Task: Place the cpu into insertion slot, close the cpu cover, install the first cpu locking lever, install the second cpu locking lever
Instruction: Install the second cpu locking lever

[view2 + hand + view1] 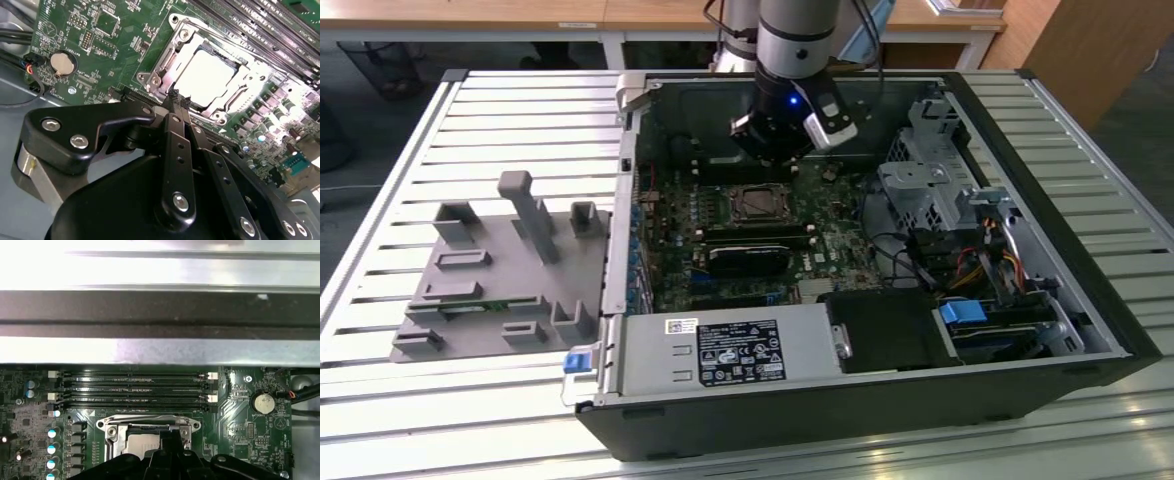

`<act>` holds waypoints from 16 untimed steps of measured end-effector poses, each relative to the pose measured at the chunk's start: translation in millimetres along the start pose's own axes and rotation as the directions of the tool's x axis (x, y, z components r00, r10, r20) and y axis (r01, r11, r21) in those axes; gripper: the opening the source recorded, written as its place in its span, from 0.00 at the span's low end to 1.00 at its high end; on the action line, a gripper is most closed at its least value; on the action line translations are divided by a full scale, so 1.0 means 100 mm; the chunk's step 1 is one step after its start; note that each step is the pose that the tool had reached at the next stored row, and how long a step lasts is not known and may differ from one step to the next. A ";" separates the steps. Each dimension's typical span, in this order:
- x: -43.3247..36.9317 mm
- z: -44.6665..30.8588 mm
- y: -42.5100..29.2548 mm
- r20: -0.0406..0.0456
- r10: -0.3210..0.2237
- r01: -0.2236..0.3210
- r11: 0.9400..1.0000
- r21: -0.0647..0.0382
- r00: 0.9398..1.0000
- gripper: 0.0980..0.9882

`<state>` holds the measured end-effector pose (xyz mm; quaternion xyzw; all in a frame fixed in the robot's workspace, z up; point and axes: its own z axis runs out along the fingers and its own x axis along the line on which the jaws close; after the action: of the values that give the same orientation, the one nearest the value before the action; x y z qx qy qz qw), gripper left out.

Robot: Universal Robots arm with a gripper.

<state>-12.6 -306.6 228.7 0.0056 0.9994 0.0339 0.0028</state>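
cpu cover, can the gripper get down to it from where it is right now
Probably yes. In the second wrist view the gripper, fingers together, hangs just off the edge of the cpu cover, which lies flat around the cpu. Nothing shows between them, and the computer case is open on top.

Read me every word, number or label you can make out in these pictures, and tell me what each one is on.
Black label on the power supply box: print too small to read.
White sticker beside it: too small to read.
Circuit board markings: blurred, unreadable.
cpu top: washed out by glare, nothing legible.
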 end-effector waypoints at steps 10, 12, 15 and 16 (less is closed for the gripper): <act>-0.001 -0.011 -0.156 0.000 0.000 0.000 1.000 0.000 1.000 0.01; -0.001 -0.012 -0.166 0.000 0.000 0.000 1.000 0.000 1.000 0.01; -0.001 -0.012 -0.175 0.000 0.000 0.000 1.000 0.000 1.000 0.01; -0.002 -0.013 -0.184 0.000 0.000 0.000 1.000 0.000 1.000 0.01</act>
<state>-12.7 -325.1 228.8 0.0057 0.9994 0.0338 0.0028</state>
